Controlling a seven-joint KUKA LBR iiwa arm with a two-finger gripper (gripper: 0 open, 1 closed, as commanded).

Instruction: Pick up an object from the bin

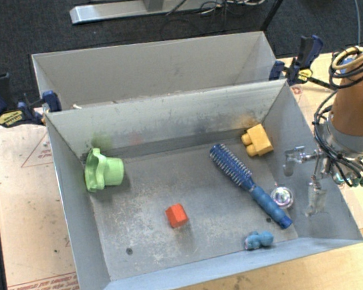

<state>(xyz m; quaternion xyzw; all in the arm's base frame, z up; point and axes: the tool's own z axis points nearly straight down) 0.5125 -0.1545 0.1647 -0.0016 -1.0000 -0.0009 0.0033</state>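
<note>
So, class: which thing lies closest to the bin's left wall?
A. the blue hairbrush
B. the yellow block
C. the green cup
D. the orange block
C: the green cup lies right by the left wall of the bin, while the orange block is mid-floor and the blue hairbrush and yellow block lie towards the right.

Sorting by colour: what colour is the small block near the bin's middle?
The block is orange-red; camera view.

Bin floor [143,248]: clear at 7–8 and 12 o'clock. Obstacles: green cup [103,169], 10; red block [176,215], centre; blue brush [248,183], 3; yellow block [256,140], 2.
</note>
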